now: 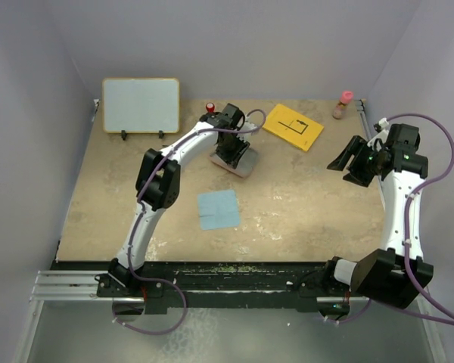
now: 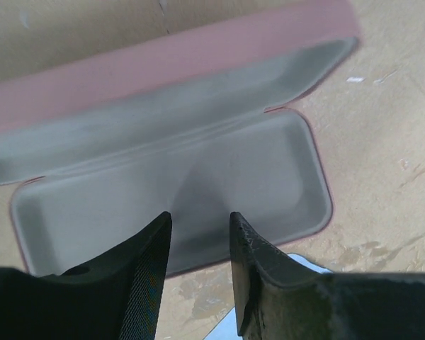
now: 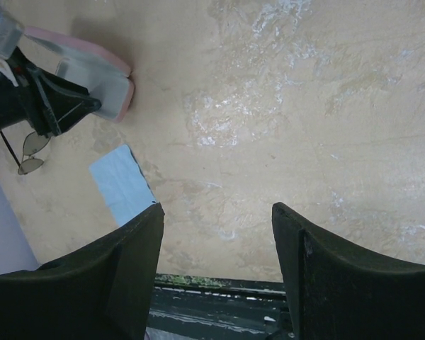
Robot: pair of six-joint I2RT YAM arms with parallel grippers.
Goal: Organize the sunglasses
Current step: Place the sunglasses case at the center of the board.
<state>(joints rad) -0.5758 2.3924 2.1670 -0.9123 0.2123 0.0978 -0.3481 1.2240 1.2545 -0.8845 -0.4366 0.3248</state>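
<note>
Your left gripper (image 2: 198,230) hangs just above the open case (image 2: 269,170). Its jaws stand a narrow gap apart and hold nothing; past the fingertips you see the case's grey lining and its pink lid folded back. Your right gripper (image 3: 216,212) hovers over the table (image 1: 303,204) at the right side, well apart from the case, with its jaws wide apart and nothing in them.

The sunglasses (image 3: 34,146) lie flat on the table outside the case, just beside the left gripper, which hides part of the frame. They sit near the case and to the left of the cloth (image 3: 119,180). You cannot see them in the top view. At the far side, 1 yellow card (image 1: 292,127) lies flat and 1 whiteboard (image 1: 141,106) stands upright.
</note>
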